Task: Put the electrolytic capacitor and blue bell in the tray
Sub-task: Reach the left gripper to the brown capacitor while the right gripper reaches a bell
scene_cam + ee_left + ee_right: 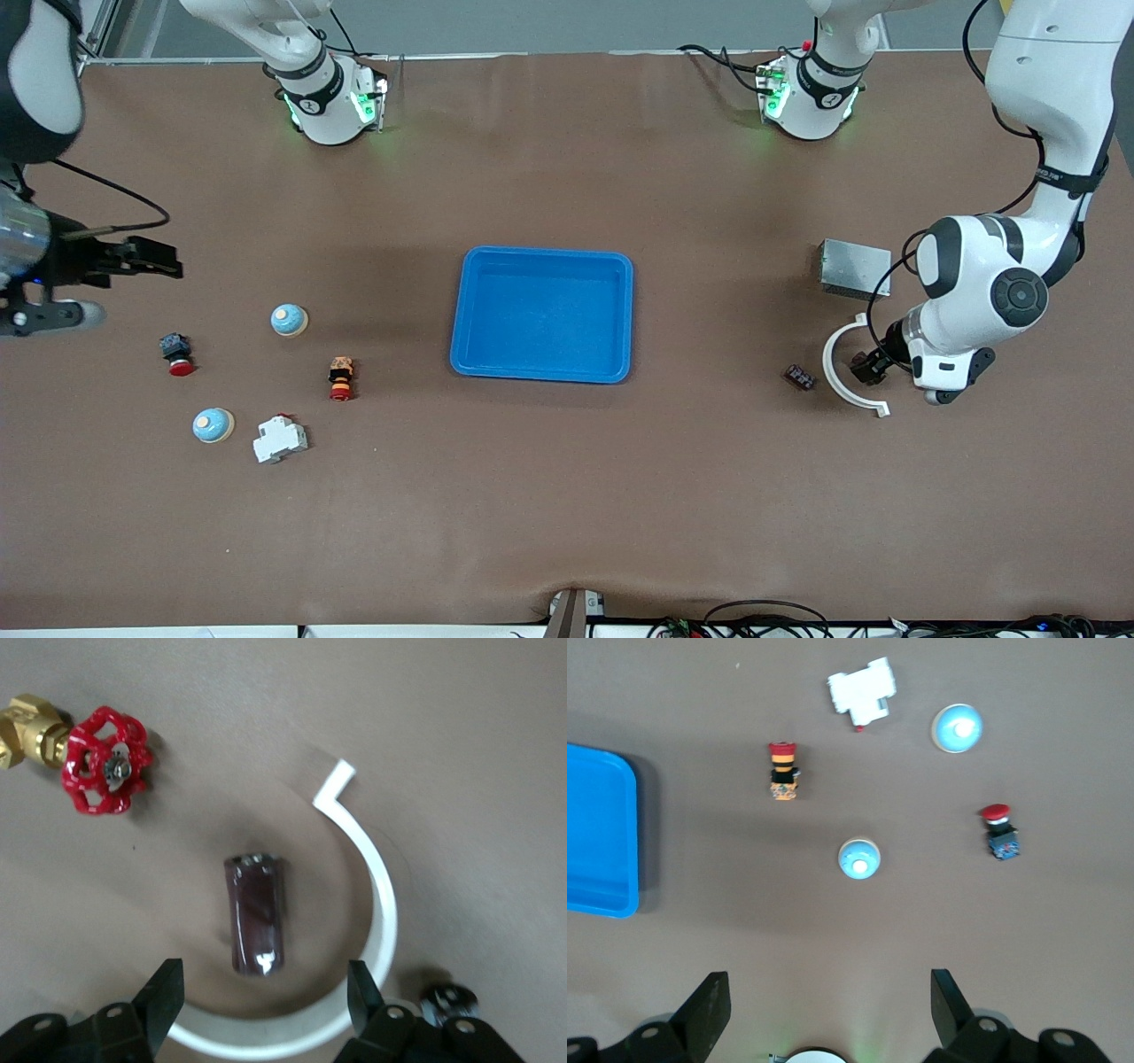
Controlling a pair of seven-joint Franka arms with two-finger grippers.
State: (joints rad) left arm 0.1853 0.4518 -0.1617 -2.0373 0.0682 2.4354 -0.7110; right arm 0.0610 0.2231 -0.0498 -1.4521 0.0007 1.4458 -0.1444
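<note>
Only the left wrist view shows the dark capacitor (257,914): it lies flat inside the white curved clip (376,895), one end toward the left gripper (264,997), whose spread fingers straddle it without touching. A red-handled valve (104,760) lies nearby. The right gripper (830,1010), fingers spread, hangs above a blue bell (859,858). The blue tray (542,313) sits mid-table.

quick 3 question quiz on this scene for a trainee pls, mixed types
1. True or false: the blue tray already holds a part.
2. How many blue bells lie on the table?
3. What lies between the left gripper's open fingers? A) electrolytic capacitor B) red valve handwheel C) white curved bracket

Key:
1. False; nothing lies in it.
2. Two, toward the right arm's end, where the right gripper hangs open above the table.
3. A, the dark electrolytic capacitor, lying on the table inside the white curved bracket.
</note>
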